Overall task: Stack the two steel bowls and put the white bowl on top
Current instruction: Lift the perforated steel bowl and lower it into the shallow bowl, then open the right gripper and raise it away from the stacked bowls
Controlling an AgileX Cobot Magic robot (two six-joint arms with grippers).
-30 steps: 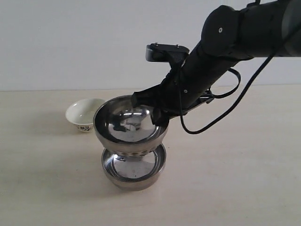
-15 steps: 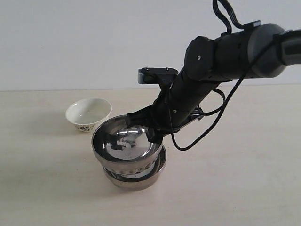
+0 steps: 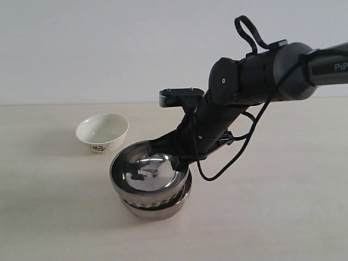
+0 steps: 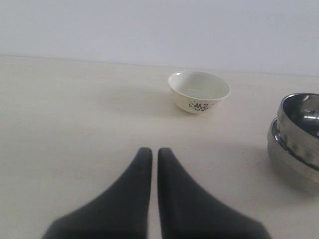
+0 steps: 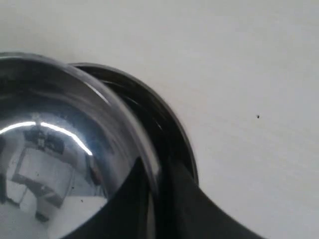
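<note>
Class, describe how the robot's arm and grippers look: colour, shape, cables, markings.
The right arm is matte black with rounded joints, white lettering on one link, and black cables looping beside it. The left gripper has two smooth black fingers tapering to rounded tips; the right gripper looks the same.

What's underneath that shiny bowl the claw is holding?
A second steel bowl, sitting on the table. Only its rim, outer wall and a dark strip of its inside show; the rest is covered by the upper bowl, whose rim the right claw pinches.

upper steel bowl (image 3: 149, 171) nested in lower steel bowl (image 3: 159, 211) | white bowl (image 3: 102, 130) upright, apart
</note>
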